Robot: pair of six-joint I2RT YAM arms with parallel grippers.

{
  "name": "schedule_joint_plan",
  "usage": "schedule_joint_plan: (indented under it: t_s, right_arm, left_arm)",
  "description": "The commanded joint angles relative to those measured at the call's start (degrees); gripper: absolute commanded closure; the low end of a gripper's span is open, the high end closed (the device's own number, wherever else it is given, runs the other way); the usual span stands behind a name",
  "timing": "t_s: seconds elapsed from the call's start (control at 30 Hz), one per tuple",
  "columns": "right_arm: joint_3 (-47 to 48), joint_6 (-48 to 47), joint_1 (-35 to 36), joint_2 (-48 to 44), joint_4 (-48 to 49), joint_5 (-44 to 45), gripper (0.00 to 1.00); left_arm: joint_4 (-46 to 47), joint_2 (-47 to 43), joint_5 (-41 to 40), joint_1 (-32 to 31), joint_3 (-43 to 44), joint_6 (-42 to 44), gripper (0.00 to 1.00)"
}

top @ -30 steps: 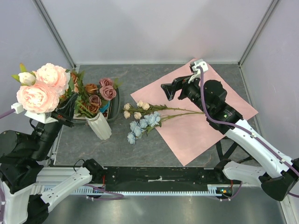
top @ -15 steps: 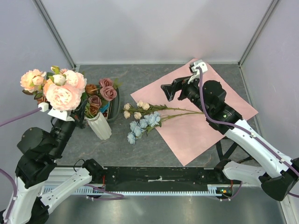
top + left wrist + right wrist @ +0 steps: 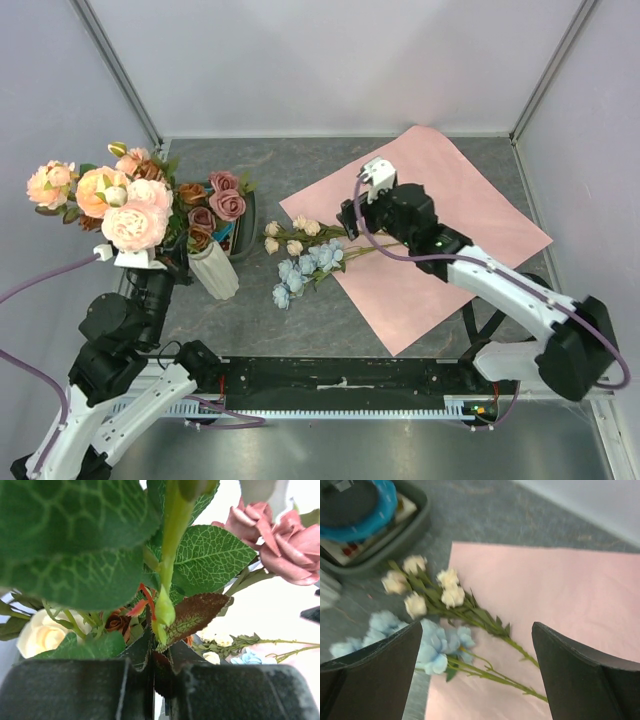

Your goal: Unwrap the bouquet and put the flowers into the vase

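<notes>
The left end effector (image 3: 159, 682) is closed to a thin slit around the green stem of a spray of peach and cream artificial roses (image 3: 105, 200). It holds them upright at the left edge of the grey mottled surface (image 3: 330, 165), their blooms above and just left of the small white ribbed vase (image 3: 215, 272). In the left wrist view the 2 dark fingers (image 3: 65, 690) almost meet, with the stem and a brown-edged leaf rising from between them.

The vase stands near the left front of the surface, leaning slightly. A bunch of dusty mauve and brown roses (image 3: 226, 203) rises from its mouth. Just behind it sits a dark green rectangular tray (image 3: 248, 228).

An unfolded pink paper sheet (image 3: 450, 250) lies flat on the right half of the surface. A stem of small cream roses (image 3: 290, 236) and a stem of light blue roses (image 3: 305, 265) lie side by side, their blooms on the bare surface and their stems running right onto the paper.

The right end effector (image 3: 347, 218) hangs over these stems near the paper's left edge. Its jaws are spread fully wide and nothing is between them; the right wrist view shows both fingers (image 3: 370, 675) apart above the blooms.
</notes>
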Motion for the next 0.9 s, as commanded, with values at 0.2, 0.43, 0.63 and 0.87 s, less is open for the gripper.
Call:
schedule_joint_plan:
  t_s: [0.2, 0.43, 0.63, 0.87]
  right_arm:
    - [1.1, -12.0, -0.4, 15.8, -9.3, -0.3, 0.02]
    - [4.9, -22.7, -0.8, 20.8, -19.0, 6.1, 0.09]
    - [10.7, -21.4, -6.8, 27.5, -18.5, 6.5, 0.3]
    - [14.4, -21.8, -8.7, 33.7, -18.7, 4.2, 0.29]
  left_arm:
    - [-2.9, -1.5, -3.0, 0.0, -4.4, -11.4, 0.63]
    - [-4.4, -3.9, 4.8, 0.0, 0.7, -11.8, 0.34]
    - [-5.5, -3.2, 19.6, 0.0, 8.7, -11.0, 0.34]
    - [-4.6, 1.4, 37.9, 0.0, 18.7, -11.7, 0.33]
